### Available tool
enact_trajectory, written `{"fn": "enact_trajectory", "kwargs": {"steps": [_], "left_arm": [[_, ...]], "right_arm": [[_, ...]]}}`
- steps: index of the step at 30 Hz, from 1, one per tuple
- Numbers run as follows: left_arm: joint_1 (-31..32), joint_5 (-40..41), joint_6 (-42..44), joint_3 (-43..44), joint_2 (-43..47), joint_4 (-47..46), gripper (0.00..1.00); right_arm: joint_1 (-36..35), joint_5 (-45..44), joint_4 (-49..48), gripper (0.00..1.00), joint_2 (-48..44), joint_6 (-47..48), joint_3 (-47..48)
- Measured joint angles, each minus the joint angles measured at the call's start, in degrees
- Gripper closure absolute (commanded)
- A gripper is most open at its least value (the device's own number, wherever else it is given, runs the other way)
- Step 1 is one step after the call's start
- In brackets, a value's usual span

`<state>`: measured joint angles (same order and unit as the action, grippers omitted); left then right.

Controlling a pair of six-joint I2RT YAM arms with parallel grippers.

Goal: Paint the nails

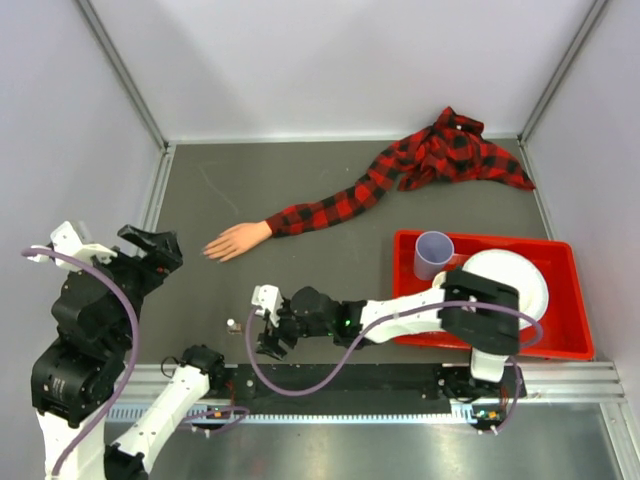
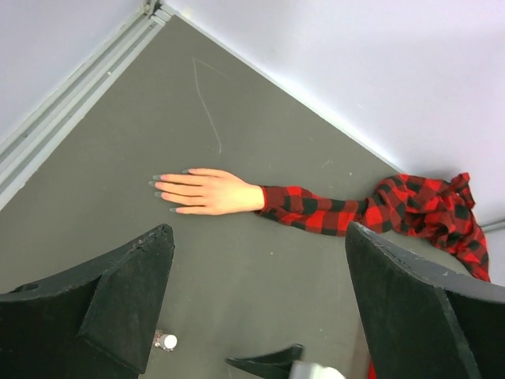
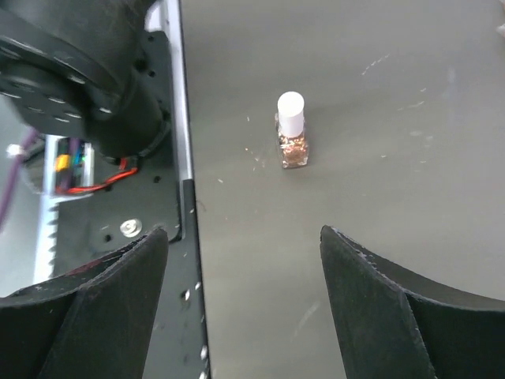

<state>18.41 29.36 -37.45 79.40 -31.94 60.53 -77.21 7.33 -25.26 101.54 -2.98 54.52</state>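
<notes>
Both empty and wide open, the right gripper (image 3: 243,245) frames the upright polish bottle (image 3: 292,134) for grasping, while the left gripper (image 2: 259,253) overlooks the mannequin hand (image 2: 209,191).

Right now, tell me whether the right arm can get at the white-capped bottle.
Probably yes: the right gripper is open, the bottle stands upright just ahead of it, and only bare table lies between them.

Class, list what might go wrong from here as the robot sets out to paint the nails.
1. The bottle is tiny and upright; the wide-open right jaws could tip it if they close off-centre.
2. Nothing visible pins the hand down, so a brush stroke may push it.
</notes>
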Motion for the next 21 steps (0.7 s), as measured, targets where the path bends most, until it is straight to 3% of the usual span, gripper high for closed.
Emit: {"fn": "enact_trajectory", "kwargs": {"steps": [8, 21], "left_arm": [[0.0, -3.0, -0.2, 0.0, 0.3, 0.2, 0.08], [0.0, -4.5, -0.2, 0.0, 0.3, 1.0, 0.08]], "right_arm": [[-0.3, -2.8, -7.8, 0.28, 11.8, 1.9, 4.3], [-0.3, -6.0, -13.3, 0.39, 20.8, 6.7, 9.1]]}}
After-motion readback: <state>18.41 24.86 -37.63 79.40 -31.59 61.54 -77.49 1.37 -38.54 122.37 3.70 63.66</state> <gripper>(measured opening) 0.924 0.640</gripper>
